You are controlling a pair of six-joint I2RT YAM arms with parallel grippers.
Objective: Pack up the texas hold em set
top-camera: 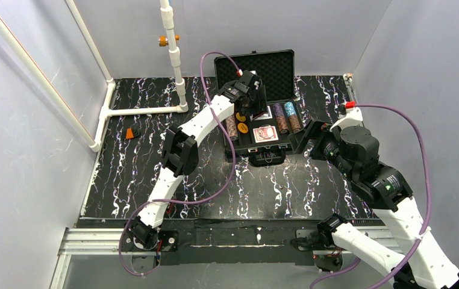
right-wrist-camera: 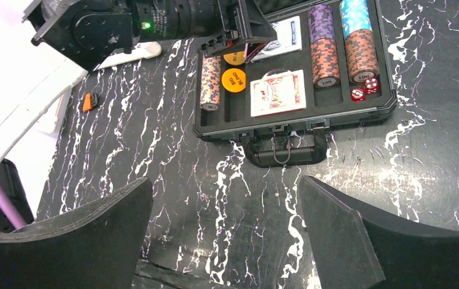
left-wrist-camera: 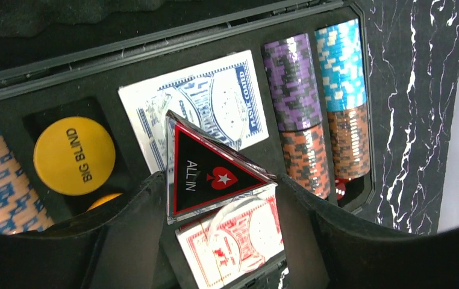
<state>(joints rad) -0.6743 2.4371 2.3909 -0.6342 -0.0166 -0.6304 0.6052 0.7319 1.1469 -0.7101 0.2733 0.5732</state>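
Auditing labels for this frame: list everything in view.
case: 1, black, open, far centre of table
chip stacks: 3, purple-orange, blue-brown, orange-blue, in case slots
card decks: 2, blue and red, case middle
discs: 2, yellow, case left
dice: 2, red, case right
ALL IN triangle: 1, red-black, in left tool
small block: 1, orange-black, table left
pipe frame: 1, white, far left
table: 1, black marbled
left tool: closed on triangle, over case
right tool: open, right of case

Overhead behind arms (top-camera: 182,150), left wrist close over case (left-wrist-camera: 94,84), right wrist farther, case in all 3
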